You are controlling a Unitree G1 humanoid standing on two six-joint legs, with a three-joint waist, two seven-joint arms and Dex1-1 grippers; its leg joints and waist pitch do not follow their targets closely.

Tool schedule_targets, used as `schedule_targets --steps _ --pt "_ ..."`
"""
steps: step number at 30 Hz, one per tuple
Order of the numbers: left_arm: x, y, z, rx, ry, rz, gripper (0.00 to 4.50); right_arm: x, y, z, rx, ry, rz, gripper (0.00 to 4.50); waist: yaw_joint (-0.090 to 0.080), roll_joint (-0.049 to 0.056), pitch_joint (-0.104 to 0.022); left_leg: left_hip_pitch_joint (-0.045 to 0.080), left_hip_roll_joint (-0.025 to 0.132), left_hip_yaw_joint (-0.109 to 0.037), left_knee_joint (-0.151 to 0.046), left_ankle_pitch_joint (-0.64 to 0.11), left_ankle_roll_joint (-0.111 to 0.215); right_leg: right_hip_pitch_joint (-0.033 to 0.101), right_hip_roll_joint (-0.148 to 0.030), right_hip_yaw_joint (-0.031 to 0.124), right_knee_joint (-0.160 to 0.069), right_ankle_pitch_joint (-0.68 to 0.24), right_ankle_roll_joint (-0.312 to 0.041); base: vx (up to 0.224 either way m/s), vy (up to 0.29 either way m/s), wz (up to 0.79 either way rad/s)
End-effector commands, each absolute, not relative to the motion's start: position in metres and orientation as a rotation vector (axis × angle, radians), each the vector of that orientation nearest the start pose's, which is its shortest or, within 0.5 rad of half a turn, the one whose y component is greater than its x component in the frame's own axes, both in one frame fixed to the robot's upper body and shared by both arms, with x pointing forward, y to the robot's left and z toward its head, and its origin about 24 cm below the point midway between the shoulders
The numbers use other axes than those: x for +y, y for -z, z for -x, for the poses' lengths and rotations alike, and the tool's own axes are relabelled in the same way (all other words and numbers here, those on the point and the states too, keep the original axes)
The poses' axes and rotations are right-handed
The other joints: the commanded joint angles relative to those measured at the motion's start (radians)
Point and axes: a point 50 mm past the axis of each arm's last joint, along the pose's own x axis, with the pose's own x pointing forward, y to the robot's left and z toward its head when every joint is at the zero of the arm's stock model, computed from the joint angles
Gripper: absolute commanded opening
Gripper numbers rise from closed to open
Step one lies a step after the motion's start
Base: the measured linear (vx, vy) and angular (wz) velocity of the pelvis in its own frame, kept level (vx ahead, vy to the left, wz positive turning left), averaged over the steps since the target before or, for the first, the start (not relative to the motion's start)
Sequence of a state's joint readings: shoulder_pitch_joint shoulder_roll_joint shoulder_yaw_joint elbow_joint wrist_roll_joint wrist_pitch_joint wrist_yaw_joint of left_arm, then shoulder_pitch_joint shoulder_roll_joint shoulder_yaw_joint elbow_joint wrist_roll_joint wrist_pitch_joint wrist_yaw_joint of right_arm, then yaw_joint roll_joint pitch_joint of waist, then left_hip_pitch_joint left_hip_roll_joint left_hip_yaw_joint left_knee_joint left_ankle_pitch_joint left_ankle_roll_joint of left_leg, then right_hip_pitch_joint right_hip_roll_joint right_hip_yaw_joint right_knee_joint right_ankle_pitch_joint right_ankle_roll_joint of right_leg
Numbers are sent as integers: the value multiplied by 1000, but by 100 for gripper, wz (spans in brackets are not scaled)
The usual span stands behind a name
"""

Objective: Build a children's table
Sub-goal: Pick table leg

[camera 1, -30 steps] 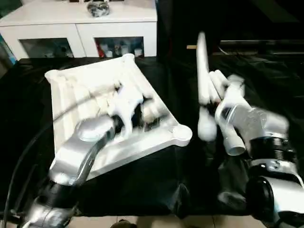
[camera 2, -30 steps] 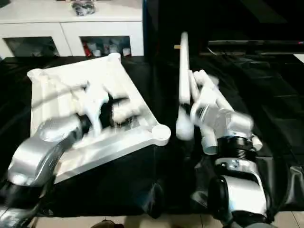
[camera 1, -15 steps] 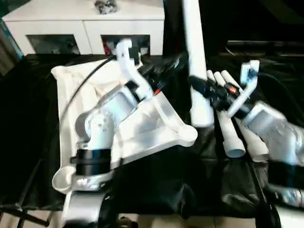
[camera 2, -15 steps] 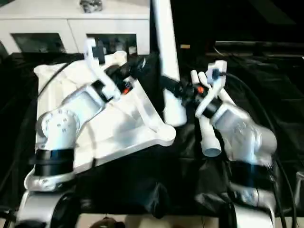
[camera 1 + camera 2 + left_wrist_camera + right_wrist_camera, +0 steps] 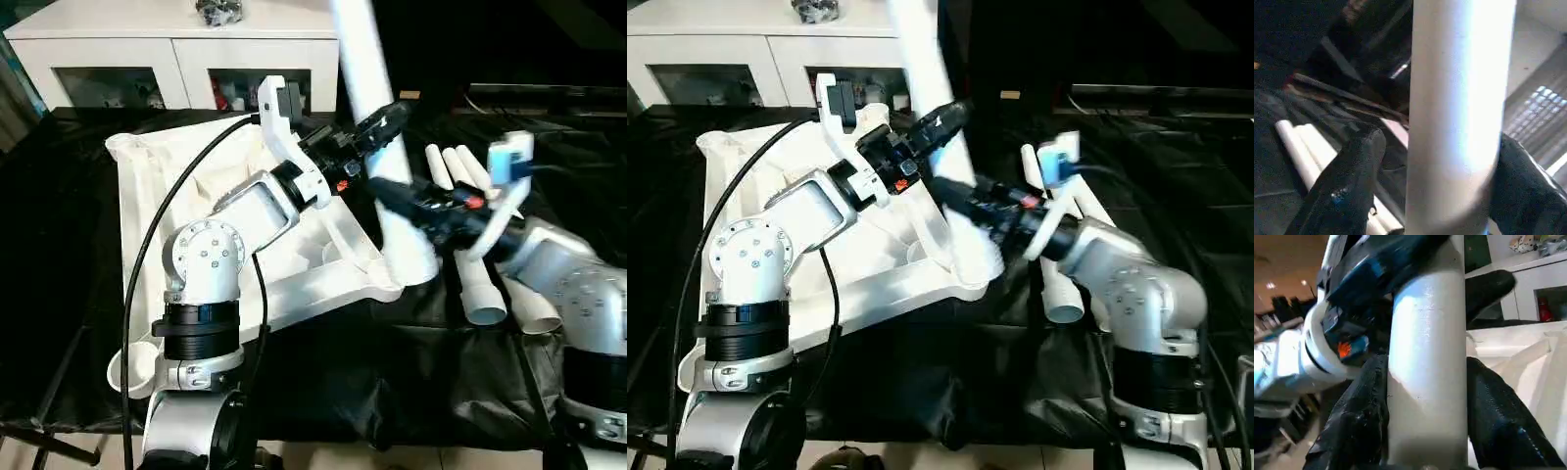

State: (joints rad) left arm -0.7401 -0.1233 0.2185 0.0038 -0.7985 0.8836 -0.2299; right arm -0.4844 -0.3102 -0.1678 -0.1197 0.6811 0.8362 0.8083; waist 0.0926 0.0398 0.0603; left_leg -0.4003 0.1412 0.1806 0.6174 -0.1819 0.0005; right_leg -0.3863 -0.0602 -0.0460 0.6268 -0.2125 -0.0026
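The white tabletop (image 5: 132, 166) lies ribbed side up on the black cloth, left of centre. One white leg (image 5: 367, 69) stands steeply over it, its top leaning left and its lower end by the near right corner socket (image 5: 377, 286). My right gripper (image 5: 397, 196) is shut on this leg (image 5: 1427, 357) low down, both fingers pressed to it. My left gripper (image 5: 377, 122) straddles the leg (image 5: 1459, 98) higher up; one finger (image 5: 1352, 186) stands slightly off it. Three more legs (image 5: 470, 284) lie side by side on the right.
A white cabinet (image 5: 176, 39) with glass doors stands behind the table, a dark object (image 5: 223, 10) on top. The black cloth (image 5: 392, 372) hangs over the table's near edge. A black cable (image 5: 147, 245) loops over the tabletop beside my left arm.
The leg has tilted, its top swinging left. My left arm rose from the tabletop to straddle the leg. My right gripper reached further left, holding the leg lower down.
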Motion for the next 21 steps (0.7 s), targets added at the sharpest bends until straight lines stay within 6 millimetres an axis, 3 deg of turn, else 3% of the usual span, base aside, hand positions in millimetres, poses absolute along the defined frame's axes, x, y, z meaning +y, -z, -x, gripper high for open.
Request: schedule_targets --steps 1,7,9,13,15,21 --pt "48 -211 -324 64 867 715 298 -140 -173 -293 29 -1060 -296 185 3 -27 -71 20 81 -36 -65 -72 58 43 -92 47 -82 -145 -207 0 0 0" --pt "50 -213 -342 71 564 589 257 -118 -176 -300 -25 -940 -127 185 -2 -27 -71 20 82 -39 -66 -78 47 44 -93 48 -81 -129 -195 0 0 0" --pt "50 -212 -344 83 511 626 235 -115 -175 -300 -38 -930 -108 185 -2 -25 -72 20 82 -39 -65 -70 48 45 -93 49 -78 -101 -203 0 0 0" --pt "50 -209 -346 102 444 663 213 -109 -174 -302 -48 -898 -89 185 -3 -24 -74 18 80 -38 -62 -58 55 45 -91 48 -72 -51 -225 0 0 0" --pt "48 -209 -346 104 432 665 205 -107 -174 -303 -54 -882 -88 185 -1 -19 -74 21 82 -39 -62 -64 56 45 -91 48 -72 -46 -231 0 0 0" --pt "45 -210 -343 96 446 679 188 -106 -174 -306 -59 -840 -79 185 -4 -21 -72 20 82 -39 -65 -87 46 47 -92 49 -74 -67 -230 0 0 0"
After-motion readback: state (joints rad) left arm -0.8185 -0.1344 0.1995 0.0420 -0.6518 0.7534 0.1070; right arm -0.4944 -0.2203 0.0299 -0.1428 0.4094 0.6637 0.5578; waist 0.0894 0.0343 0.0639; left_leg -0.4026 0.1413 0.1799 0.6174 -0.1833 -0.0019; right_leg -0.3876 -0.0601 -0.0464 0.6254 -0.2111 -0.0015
